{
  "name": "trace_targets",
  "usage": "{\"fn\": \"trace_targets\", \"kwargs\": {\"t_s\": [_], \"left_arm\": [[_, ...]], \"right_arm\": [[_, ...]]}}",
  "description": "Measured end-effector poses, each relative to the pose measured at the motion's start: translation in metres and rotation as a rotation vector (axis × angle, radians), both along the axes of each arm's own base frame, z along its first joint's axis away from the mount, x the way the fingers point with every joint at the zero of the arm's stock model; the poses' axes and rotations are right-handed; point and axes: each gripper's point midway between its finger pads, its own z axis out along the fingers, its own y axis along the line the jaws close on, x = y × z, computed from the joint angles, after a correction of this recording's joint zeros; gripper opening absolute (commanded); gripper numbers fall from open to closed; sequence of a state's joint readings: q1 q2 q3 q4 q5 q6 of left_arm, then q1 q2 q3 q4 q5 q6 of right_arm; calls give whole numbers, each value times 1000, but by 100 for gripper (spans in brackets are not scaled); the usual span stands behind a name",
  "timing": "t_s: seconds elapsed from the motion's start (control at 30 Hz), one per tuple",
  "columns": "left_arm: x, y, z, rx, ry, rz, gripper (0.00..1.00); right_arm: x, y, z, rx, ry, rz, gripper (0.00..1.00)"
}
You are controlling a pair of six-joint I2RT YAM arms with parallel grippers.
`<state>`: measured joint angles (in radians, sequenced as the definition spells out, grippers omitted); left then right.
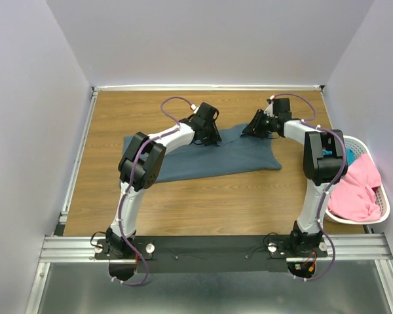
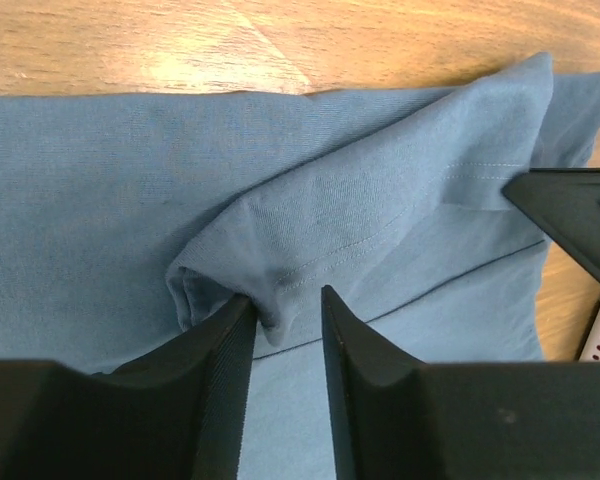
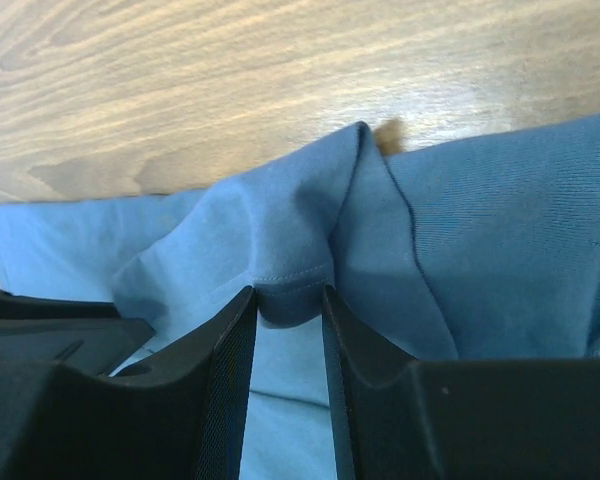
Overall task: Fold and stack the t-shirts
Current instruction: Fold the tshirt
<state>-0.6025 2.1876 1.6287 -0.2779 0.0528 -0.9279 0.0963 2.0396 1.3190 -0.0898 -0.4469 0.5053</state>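
A blue-grey t-shirt (image 1: 209,160) is lying on the counter (image 1: 203,203), its long axis running left to right. The left fingers (image 2: 246,328) and right fingers (image 3: 244,318) are each still open around a fold at its far edge.

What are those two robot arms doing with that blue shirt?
Both arms are about to pinch the blue-grey t-shirt near its far edge, the left gripper on one fold and the right gripper on another. The shirt lies spread on the wooden table. A pink t-shirt sits in the white basket at the right.
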Motion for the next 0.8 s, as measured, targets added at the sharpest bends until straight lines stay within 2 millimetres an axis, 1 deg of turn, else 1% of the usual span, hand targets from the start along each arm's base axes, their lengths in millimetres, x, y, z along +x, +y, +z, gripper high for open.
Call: {"fn": "trace_targets", "kwargs": {"t_s": [0.03,0.07,0.1,0.17,0.2,0.27,0.3,0.33,0.43,0.57,0.7,0.8], "left_arm": [[0,0,0,0,0,1,30],[0,0,0,0,0,0,27],[0,0,0,1,0,0,25],[0,0,0,1,-1,0,17],[0,0,0,3,-3,-1,15],[1,1,0,5,-4,2,5],[1,2,0,9,-7,2,2],[1,2,0,11,-8,4,0],[2,2,1,18,-12,-1,0],[3,2,9,20,-21,-7,0],[1,4,22,21,-31,-16,0],[-1,5,30,20,-35,-25,0]], "right_arm": [[-1,0,-2,2,6,1,40],[-1,0,-5,3,12,1,40],[-1,0,-7,2,17,1,37],[-2,1,-9,3,22,1,32],[-2,0,-10,2,24,1,23],[-2,1,-10,3,25,0,14],[-2,1,-10,4,23,1,8],[-2,1,-10,5,23,1,5],[-1,1,-9,3,19,2,1],[-2,-2,-4,-10,14,-3,0],[-5,-10,9,-58,1,-17,1],[-10,-20,20,-120,-3,-30,0]]}}
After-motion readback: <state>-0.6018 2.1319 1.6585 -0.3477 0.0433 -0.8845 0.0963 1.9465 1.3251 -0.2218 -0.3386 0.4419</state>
